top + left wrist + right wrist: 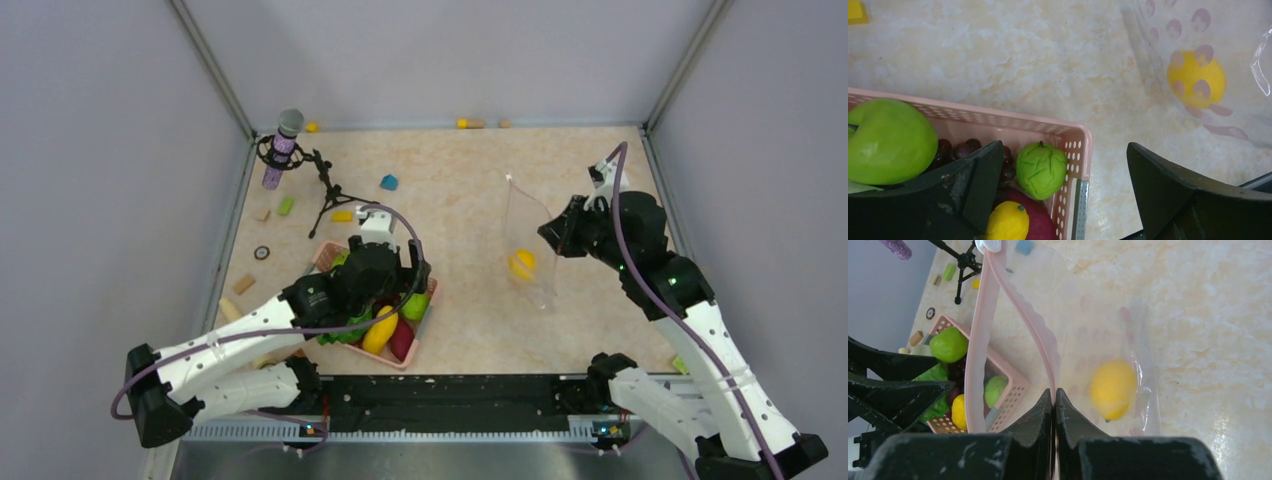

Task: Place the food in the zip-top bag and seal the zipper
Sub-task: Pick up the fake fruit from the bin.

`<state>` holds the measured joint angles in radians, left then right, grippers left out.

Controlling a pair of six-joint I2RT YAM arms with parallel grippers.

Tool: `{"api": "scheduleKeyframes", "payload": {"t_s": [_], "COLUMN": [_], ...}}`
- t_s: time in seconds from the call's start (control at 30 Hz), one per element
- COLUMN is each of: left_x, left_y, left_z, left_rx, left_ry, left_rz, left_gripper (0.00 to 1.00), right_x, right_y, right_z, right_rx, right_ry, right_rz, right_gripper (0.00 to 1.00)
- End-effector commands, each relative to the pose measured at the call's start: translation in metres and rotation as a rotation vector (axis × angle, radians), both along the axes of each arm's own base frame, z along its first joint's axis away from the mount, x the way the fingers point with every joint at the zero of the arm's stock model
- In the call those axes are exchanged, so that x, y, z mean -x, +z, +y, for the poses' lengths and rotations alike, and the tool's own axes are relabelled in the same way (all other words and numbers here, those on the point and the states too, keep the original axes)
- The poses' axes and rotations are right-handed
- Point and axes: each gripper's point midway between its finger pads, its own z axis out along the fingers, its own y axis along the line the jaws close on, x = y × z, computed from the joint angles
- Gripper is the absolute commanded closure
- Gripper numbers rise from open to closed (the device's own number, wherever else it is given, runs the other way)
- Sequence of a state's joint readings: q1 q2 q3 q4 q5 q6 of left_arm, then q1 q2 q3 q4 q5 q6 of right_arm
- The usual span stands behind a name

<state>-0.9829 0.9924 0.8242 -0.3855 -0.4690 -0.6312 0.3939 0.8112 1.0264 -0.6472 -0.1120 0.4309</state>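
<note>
zipper (980, 340) pinched by right fingers (1034, 420), wrist view only

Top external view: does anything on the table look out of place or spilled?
Loose blocks lie scattered on the left: a blue block, a green block, a yellow block. A microphone on a tripod stands in the far-left corner. Nothing looks damaged.

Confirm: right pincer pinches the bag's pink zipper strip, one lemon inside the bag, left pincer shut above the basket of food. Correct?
One thing is off: the left pincer is open, jaws wide apart above the basket, as the left wrist view shows. The rest stands: the right pincer pinches the zipper of the bag, with one lemon inside.
</note>
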Motion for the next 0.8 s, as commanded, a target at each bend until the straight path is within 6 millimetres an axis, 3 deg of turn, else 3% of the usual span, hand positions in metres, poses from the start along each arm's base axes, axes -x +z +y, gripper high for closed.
{"api": "scheduleKeyframes", "payload": {"t_s": [0.0,0.4,0.6,0.77], "left_x": [0.019,0.076,0.075,0.059], "left_y": [-0.011,-0.061,-0.081,-0.088], "left_z": [0.014,0.024,0.039,0.048], "left_rx": [-0.039,-0.232,-0.338,-0.396], "left_ry": [-0.029,-0.195,-0.125,-0.044], "left_rz": [0.067,0.409,0.457,0.41], "left_gripper": [0.02,0.02,0.05,0.15], "right_x": [-0.007,-0.014,-0.016,-0.017], "right_y": [0.021,-0.003,-0.011,-0.013], "right_z": [-0.001,-0.009,-0.008,-0.009], "right_rx": [-0.027,0.043,0.056,0.063], "right_ry": [-0.018,-0.05,-0.046,-0.049], "right_rz": [-0.064,-0.024,-0.003,0.003], "right_gripper": [0.96,0.94,0.94,0.94]}}
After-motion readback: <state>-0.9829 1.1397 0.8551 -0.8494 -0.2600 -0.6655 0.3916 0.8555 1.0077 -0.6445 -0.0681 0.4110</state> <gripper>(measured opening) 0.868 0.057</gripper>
